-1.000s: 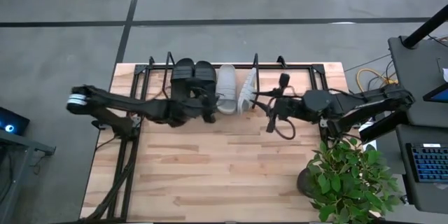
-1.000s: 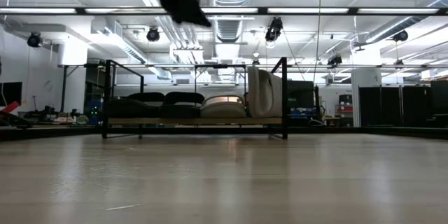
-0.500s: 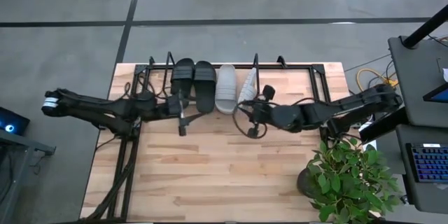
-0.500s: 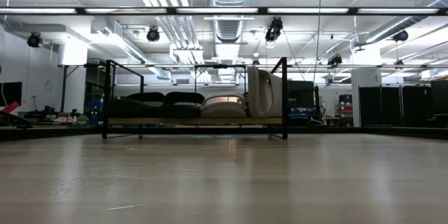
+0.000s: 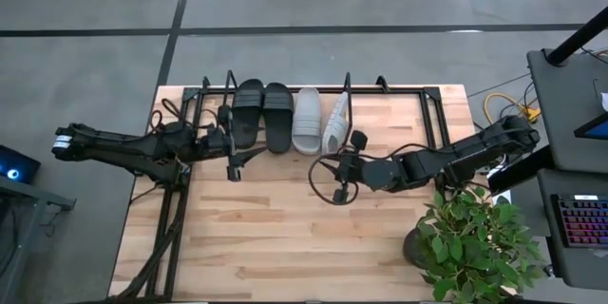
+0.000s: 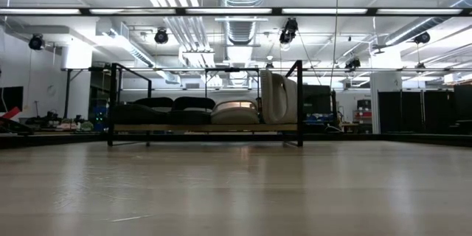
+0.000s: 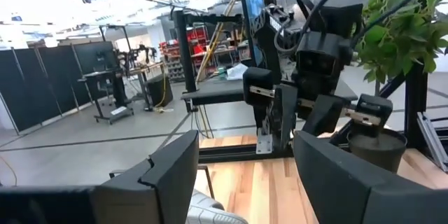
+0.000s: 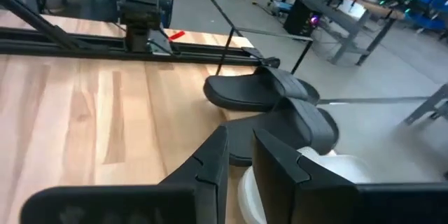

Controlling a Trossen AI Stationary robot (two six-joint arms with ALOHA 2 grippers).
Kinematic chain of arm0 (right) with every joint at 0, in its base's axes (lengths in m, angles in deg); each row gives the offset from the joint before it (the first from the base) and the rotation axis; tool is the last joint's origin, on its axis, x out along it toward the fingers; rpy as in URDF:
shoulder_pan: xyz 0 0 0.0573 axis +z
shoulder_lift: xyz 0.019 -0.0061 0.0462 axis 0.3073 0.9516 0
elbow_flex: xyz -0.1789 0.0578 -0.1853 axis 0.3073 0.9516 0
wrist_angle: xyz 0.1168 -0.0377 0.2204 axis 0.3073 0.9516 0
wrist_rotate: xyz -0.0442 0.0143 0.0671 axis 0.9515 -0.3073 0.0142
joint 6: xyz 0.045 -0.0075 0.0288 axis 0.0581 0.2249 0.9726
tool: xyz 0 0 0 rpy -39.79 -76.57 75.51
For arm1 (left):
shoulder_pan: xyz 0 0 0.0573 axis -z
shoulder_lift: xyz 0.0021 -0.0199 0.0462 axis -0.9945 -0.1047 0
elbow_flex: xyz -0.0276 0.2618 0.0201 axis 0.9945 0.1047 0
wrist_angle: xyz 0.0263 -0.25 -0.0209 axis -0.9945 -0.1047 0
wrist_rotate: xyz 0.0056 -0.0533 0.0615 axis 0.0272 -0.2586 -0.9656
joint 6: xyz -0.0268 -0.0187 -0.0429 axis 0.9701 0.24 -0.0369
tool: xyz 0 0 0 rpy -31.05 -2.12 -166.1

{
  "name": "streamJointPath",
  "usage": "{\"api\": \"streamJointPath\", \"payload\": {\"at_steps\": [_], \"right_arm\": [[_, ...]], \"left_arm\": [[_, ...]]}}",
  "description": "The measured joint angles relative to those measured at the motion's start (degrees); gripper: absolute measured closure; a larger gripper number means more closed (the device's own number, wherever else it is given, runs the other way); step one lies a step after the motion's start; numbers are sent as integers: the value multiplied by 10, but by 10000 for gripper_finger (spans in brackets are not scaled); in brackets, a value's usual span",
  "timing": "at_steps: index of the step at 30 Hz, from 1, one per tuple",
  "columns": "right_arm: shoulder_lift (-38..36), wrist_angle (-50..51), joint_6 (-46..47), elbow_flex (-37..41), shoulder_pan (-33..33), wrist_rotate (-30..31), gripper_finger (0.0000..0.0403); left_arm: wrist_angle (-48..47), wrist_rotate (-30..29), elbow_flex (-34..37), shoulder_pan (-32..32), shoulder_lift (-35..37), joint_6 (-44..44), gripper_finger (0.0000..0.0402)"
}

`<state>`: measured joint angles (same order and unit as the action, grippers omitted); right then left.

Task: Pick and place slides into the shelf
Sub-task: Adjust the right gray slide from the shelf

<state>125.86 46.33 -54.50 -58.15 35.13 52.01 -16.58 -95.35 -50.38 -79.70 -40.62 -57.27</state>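
Tabletop: both claws retreated from shelf (image 5: pixel 313 104); slides (image 5: pixel 285 119) unmoved.

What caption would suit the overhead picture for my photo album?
Four slides, a black pair and a grey pair, sit in the shelf as both arms hang over the table.
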Motion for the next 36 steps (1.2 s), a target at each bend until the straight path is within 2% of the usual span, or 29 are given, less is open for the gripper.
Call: {"api": "streamJointPath", "payload": {"at_steps": [2, 5, 7, 12, 17, 21, 25, 28, 32, 36], "right_arm": [[2, 0, 8, 2, 0, -34, 349], [9, -2, 19, 6, -2, -148, 347], [13, -3, 52, 6, -3, -200, 340], [37, 0, 92, 5, -2, -211, 290], [85, -2, 139, 2, -1, -168, 230], [117, 5, 172, -3, -1, -86, 202], [127, 35, 240, -8, 5, 28, 199], [126, 85, 310, -7, 19, 83, 206], [126, 114, 343, -5, 37, 125, 211], [126, 117, 349, 4, 38, 129, 211]], "left_arm": [[0, 0, 0, 0, -1, 0, 185], [0, 0, 0, 0, 1, -10, 185], [1, 0, -1, 0, 0, -15, 185], [1, 0, -1, 0, 0, -16, 185], [1, 0, -1, 0, 4, -19, 185], [0, 0, -1, 0, 5, -31, 185], [1, 0, -1, 0, 4, -31, 185], [0, 0, -1, 0, 4, -31, 185], [-1, 0, -1, 0, 3, -31, 185], [0, 0, -2, 0, 3, -31, 185]]}}
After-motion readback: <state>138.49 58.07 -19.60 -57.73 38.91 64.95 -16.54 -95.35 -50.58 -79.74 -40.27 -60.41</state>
